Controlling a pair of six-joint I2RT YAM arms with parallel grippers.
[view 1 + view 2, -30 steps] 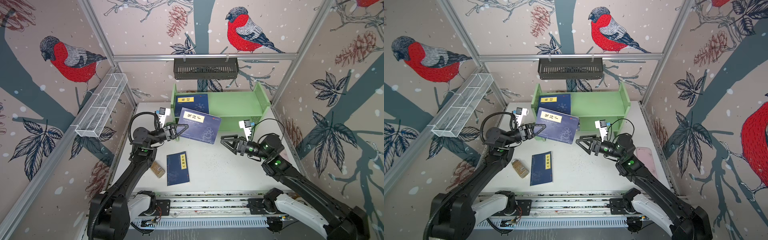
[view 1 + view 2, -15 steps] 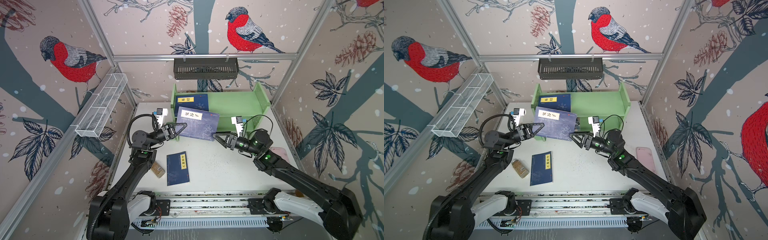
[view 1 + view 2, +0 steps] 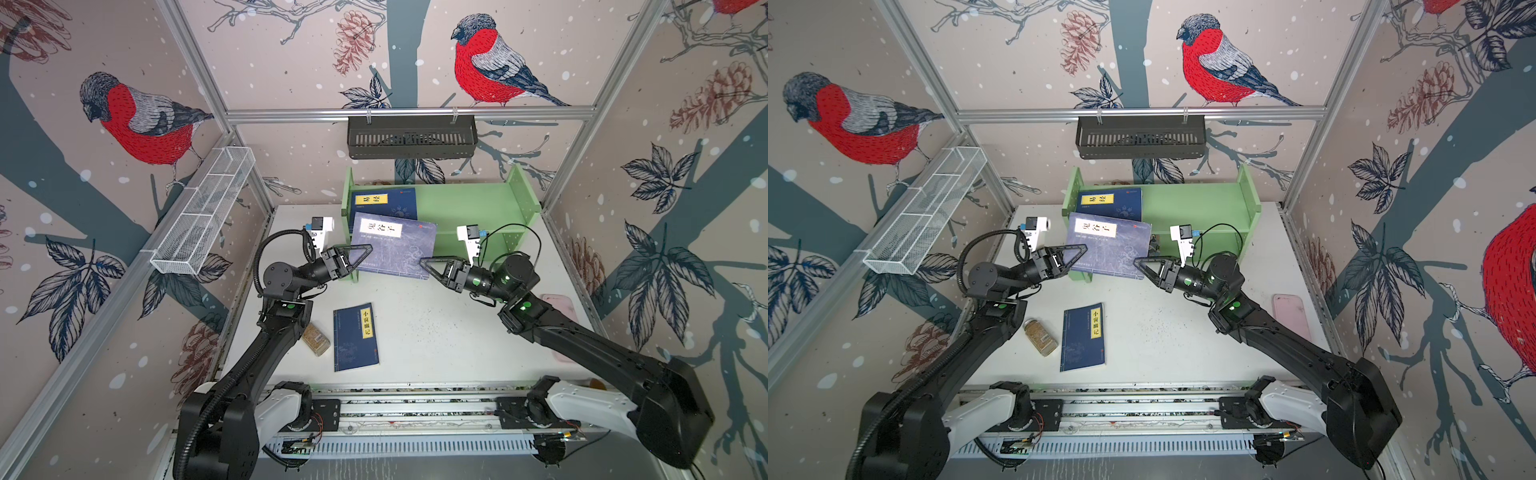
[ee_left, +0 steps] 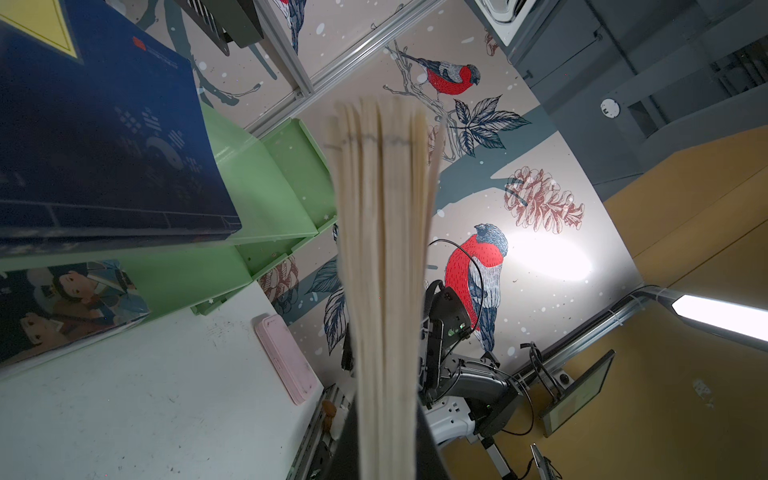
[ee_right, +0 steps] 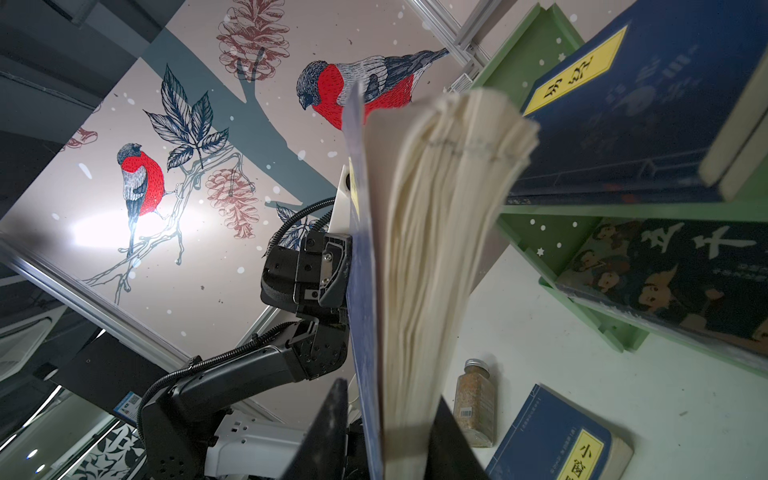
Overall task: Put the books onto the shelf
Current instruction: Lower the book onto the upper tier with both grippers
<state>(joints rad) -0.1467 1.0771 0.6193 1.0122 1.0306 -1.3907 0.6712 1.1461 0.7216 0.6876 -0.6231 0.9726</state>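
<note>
A navy book (image 3: 395, 245) (image 3: 1108, 249) with a pale title label hangs tilted in front of the green shelf (image 3: 469, 203). My left gripper (image 3: 368, 248) (image 4: 386, 457) is shut on its left edge. My right gripper (image 3: 421, 262) (image 5: 388, 436) stands astride its lower right corner. One finger touches the pages and the other stands a little off the cover. Another navy book (image 3: 384, 203) lies on the shelf's top tier. A cartoon-cover book (image 5: 665, 282) lies on the lower tier. On the table lies a third navy book (image 3: 355, 336).
A small spice bottle (image 3: 316, 338) lies left of the table book. A pink phone (image 3: 1291, 316) rests near the right wall. A black slotted basket (image 3: 411, 137) hangs above the shelf. A white wire basket (image 3: 203, 216) hangs on the left wall.
My right gripper has moved left to the held book's corner and its jaws have narrowed around it. The left gripper has swung the book a little flatter, closer to the shelf.
</note>
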